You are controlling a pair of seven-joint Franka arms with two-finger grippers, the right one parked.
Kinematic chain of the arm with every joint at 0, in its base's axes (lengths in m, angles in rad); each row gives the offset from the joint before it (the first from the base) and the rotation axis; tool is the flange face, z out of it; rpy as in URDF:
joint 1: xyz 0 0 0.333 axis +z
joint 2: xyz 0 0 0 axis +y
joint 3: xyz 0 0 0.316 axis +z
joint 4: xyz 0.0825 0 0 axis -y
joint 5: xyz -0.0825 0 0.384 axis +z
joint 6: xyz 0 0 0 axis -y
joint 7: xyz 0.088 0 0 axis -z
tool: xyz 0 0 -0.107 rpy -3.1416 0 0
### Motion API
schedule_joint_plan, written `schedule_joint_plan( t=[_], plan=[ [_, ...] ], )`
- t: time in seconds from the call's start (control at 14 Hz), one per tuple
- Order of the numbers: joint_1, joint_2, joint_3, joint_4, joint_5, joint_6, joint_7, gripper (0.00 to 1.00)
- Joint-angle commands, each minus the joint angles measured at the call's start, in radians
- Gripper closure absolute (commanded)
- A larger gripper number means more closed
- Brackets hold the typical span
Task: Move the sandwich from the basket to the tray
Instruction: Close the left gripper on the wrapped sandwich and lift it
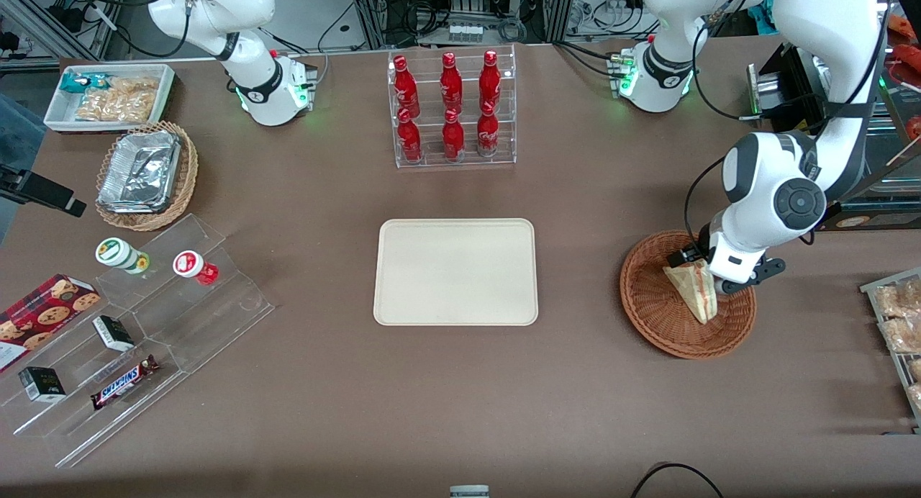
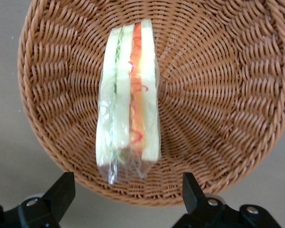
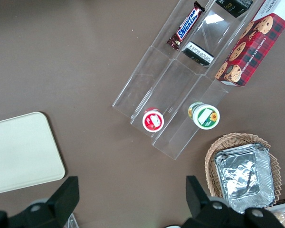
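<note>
The sandwich (image 1: pixel 692 291), a plastic-wrapped wedge of pale bread with red, orange and green filling, lies in the round reddish-brown wicker basket (image 1: pixel 651 318) toward the working arm's end of the table. In the left wrist view the sandwich (image 2: pixel 130 99) lies across the basket's floor (image 2: pixel 218 95). My left gripper (image 1: pixel 714 281) hangs just above the basket over the sandwich. Its fingers are wide open and empty (image 2: pixel 127 184), standing over the basket's rim past one end of the sandwich. The cream-beige tray (image 1: pixel 455 271) lies bare at the table's middle.
A clear rack of red bottles (image 1: pixel 452 109) stands farther from the camera than the tray. Bagged pastries (image 1: pixel 899 318) lie beside the basket at the table's edge. A clear stepped stand with snacks (image 1: pixel 137 325), a tan basket of foil containers (image 1: pixel 144 174) and a white snack bin (image 1: pixel 108 95) lie toward the parked arm's end.
</note>
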Motion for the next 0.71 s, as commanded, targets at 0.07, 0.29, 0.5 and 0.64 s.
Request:
schedule_joint_plan(
  t=[0.07,0.29,0.5,0.64],
  plan=[
    [0.023,0.075,-0.006,0.007,-0.007,0.109,-0.017,0.0],
    [0.024,0.11,-0.006,0.019,-0.007,0.15,-0.016,0.6],
    [0.029,0.104,-0.001,0.056,-0.002,0.103,-0.006,0.91],
    [0.015,0.096,-0.004,0.101,0.001,0.042,-0.008,0.91]
  ],
)
